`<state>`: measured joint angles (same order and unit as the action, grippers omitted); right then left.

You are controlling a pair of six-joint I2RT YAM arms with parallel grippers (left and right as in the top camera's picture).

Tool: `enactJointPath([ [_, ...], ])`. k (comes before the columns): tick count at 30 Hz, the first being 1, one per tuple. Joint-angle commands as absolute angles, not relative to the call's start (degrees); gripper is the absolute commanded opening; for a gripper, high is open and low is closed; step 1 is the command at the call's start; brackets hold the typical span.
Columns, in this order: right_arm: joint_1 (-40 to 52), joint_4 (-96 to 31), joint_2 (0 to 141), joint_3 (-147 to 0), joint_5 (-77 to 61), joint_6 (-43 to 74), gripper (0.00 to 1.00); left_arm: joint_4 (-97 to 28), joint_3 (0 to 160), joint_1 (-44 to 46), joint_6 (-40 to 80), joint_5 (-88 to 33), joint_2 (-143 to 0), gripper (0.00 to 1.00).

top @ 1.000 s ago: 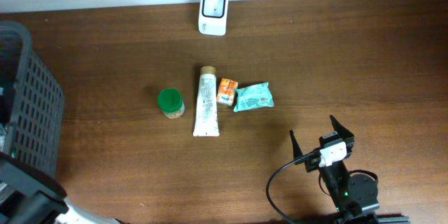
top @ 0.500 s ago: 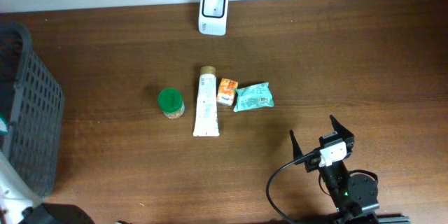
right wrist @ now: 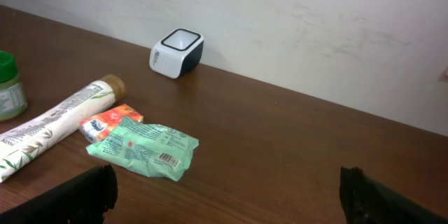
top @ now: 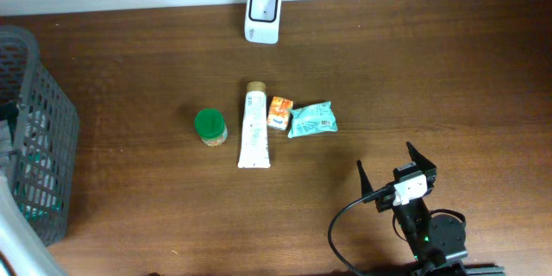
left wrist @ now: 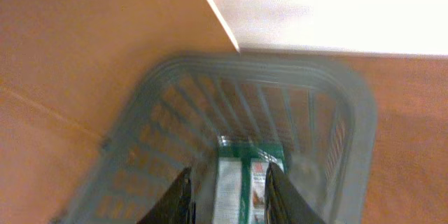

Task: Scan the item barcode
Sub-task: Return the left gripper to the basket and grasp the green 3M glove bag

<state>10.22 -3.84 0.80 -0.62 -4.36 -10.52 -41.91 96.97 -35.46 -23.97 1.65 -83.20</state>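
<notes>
Tube (top: 254,127), jar (top: 210,127), orange packet (top: 279,111) and teal packet (top: 311,120) lie mid-table (top: 448,69), unmoved, scanner (top: 262,3) beyond; right pincer (top: 385,157) gapes wide nearby; left arm (top: 15,254) is now a pale corner blur, its dark bulk gone; left pincer (left wrist: 228,175), blurred, stands slightly parted above the basket (left wrist: 350,105), a green-white box (left wrist: 241,189) inside.

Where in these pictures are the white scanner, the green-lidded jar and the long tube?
scanner (top: 262,15): overhead view, on its top face.
jar (top: 209,122): overhead view, on its green lid.
tube (top: 254,134): overhead view, on the middle of its body.
</notes>
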Motion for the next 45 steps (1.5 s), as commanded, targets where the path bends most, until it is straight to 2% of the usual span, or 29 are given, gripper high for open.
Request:
enactJointPath([
  [1, 10.6, -4.1, 0.4, -0.3, -4.3, -10.5, 0.98, -46.0, 96.7, -38.7, -19.2, 1.4, -90.1, 0.25],
  [5, 10.6, -4.1, 0.4, -0.3, -4.3, -10.5, 0.98, -49.0, 96.7, -42.6, -15.0, 1.0, -95.3, 0.37],
  [8, 10.6, -4.1, 0.4, -0.3, -4.3, -10.5, 0.98, -49.2, 96.7, -44.1, -15.0, 1.0, -98.0, 0.58],
  [10, 10.6, -4.1, 0.4, -0.3, -4.3, -10.5, 0.98, -49.4, 96.7, -45.0, -15.0, 1.0, -99.8, 0.65],
  [20, 10.6, -4.1, 0.4, -0.3, -4.3, -10.5, 0.98, -55.1, 96.6, -47.0, -20.8, 0.8, -112.4, 0.71],
  [24, 10.6, -4.1, 0.4, -0.3, -4.3, -10.5, 0.98, -55.8, 96.6, -47.0, -26.8, -4.6, -116.8, 0.76],
  [37, 10.6, -4.1, 0.4, -0.3, -4.3, -10.5, 0.98, -55.9, 96.6, -47.1, -28.8, -2.5, -125.5, 0.80],
  [39, 10.6, -4.1, 0.4, -0.3, -4.3, -10.5, 0.98, -55.9, 96.5, -47.1, -28.9, -1.7, -126.4, 0.75],
  [40, 10.6, -4.1, 0.4, -0.3, -4.3, -10.5, 0.98, -55.9, 96.5, -47.1, -28.9, -1.7, -126.5, 0.63],
  [42, 10.6, -4.1, 0.4, -0.3, -4.3, -10.5, 0.98, -55.9, 96.5, -47.1, -28.8, -0.6, -126.5, 0.17],
  [43, 10.6, -4.1, 0.4, -0.3, -4.3, -10.5, 0.98, -55.9, 96.5, -47.1, -28.8, 0.5, -126.5, 0.01],
  [45, 10.6, -4.1, 0.4, -0.3, -4.3, -10.5, 0.98, -56.2, 96.5, -47.1, -28.8, 1.4, -126.5, 0.00],
])
